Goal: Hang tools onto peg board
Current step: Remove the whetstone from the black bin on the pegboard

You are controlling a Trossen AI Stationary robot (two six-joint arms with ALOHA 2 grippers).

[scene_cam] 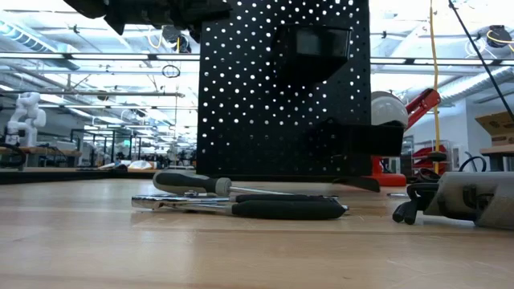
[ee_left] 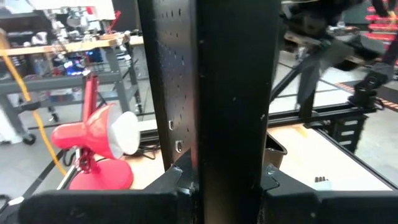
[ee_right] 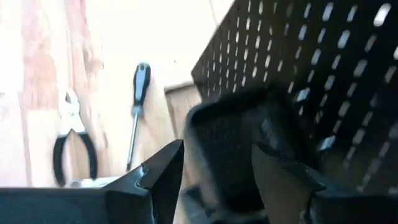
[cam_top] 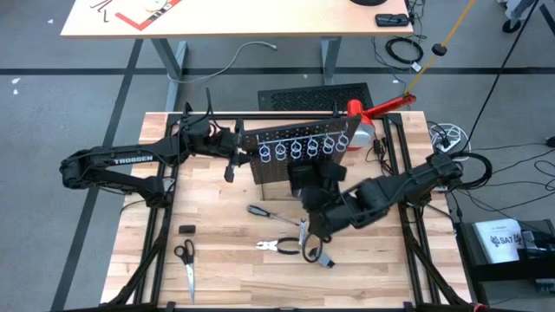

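The black perforated peg board point(cam_top: 299, 143) stands upright at the table's middle, with a row of silver rings point(cam_top: 295, 149) and a black bin point(cam_top: 303, 178) on its near face. My left gripper point(cam_top: 232, 154) is shut on the board's left edge. My right gripper point(cam_top: 310, 192) is open just in front of the bin point(ee_right: 230, 130), with nothing between its fingers. A dark-handled screwdriver point(cam_top: 264, 213), pliers point(cam_top: 282, 247) and a thin wrench point(cam_top: 303, 232) lie flat on the table in front of the board. My left gripper pinches the peg board's left side edge point(ee_left: 230, 124) between its two fingers, which come level from the table's left. The board stands upright with its foot on the table.
Scissors point(cam_top: 186, 260) and a small black piece point(cam_top: 186, 229) lie near the table's left front. A small grey piece point(cam_top: 323, 257) lies near the pliers. A red lamp point(cam_top: 368, 117) stands behind the board's right end, and a flat black slotted panel point(cam_top: 316, 94) lies behind the board.
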